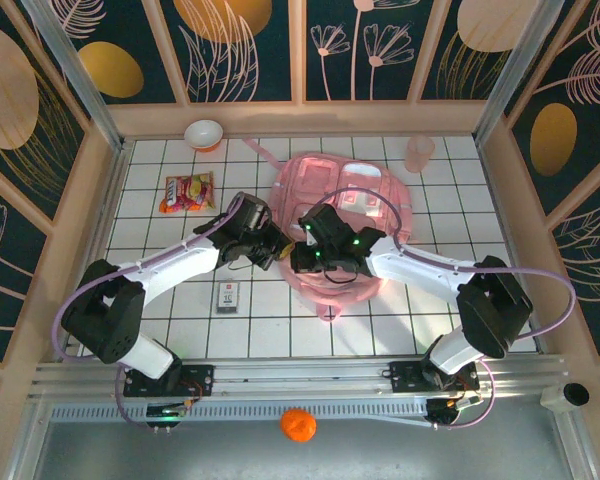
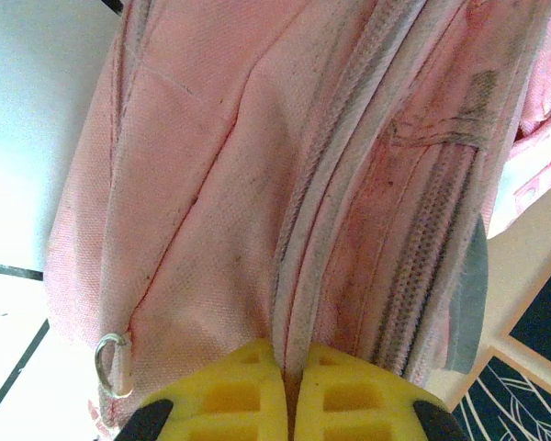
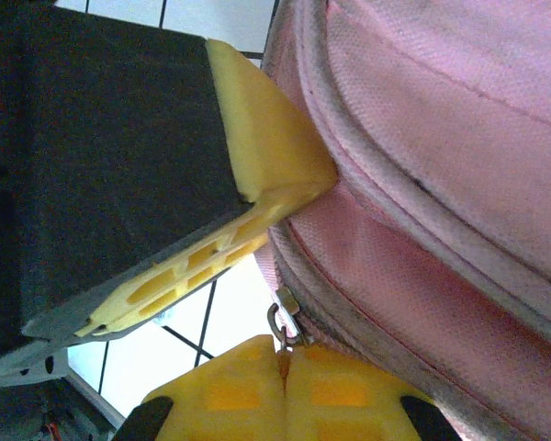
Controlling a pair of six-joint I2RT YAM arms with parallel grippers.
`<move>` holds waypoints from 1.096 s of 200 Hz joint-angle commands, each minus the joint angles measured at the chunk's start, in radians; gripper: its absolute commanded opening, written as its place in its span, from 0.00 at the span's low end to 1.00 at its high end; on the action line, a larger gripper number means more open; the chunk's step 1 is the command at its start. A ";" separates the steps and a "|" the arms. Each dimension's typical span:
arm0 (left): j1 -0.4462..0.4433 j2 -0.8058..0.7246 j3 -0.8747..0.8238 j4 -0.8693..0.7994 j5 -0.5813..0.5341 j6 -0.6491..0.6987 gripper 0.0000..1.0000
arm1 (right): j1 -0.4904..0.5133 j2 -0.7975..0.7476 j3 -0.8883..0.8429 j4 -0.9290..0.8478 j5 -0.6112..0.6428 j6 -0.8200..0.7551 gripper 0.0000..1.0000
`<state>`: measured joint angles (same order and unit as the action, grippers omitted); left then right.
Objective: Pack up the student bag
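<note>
The student bag [image 1: 352, 200] is a large pink fabric backpack lying flat in the middle of the tiled table. Both grippers meet at its near left edge. In the top view my left gripper [image 1: 276, 243] reaches in from the left. Its yellow fingers [image 2: 230, 400] are shut on a pale trim seam of the bag [image 2: 211, 184]. My right gripper [image 1: 296, 256] comes in from the right. In the right wrist view the right gripper [image 3: 285, 354] is shut on a small metal zipper pull [image 3: 280, 323] at the bag's zip [image 3: 422, 303]. The left gripper's fingers [image 3: 257, 165] sit just above it.
A snack packet [image 1: 187, 192] and a white bowl [image 1: 203, 133] lie at the far left. A translucent pink cup [image 1: 419, 152] stands at the far right. A small black-and-white box [image 1: 228, 296] lies near the left arm. An orange ball [image 1: 297, 424] sits below the rail.
</note>
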<state>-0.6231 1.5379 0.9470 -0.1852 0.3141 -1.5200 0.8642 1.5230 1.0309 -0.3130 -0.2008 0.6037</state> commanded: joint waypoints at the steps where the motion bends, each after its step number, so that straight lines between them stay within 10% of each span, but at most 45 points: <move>1: 0.000 0.010 0.053 -0.095 -0.006 -0.043 0.00 | -0.037 -0.078 -0.029 -0.075 0.026 -0.036 0.00; 106: 0.114 -0.072 0.055 -0.198 -0.114 0.081 0.00 | -0.274 -0.269 -0.144 -0.327 0.020 -0.188 0.00; 219: 0.192 -0.050 0.164 -0.317 -0.236 0.286 0.00 | -0.268 -0.285 -0.140 -0.234 -0.045 -0.174 0.00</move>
<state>-0.4755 1.4971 1.0939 -0.4488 0.2329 -1.2827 0.6422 1.2755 0.9005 -0.4767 -0.2916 0.4274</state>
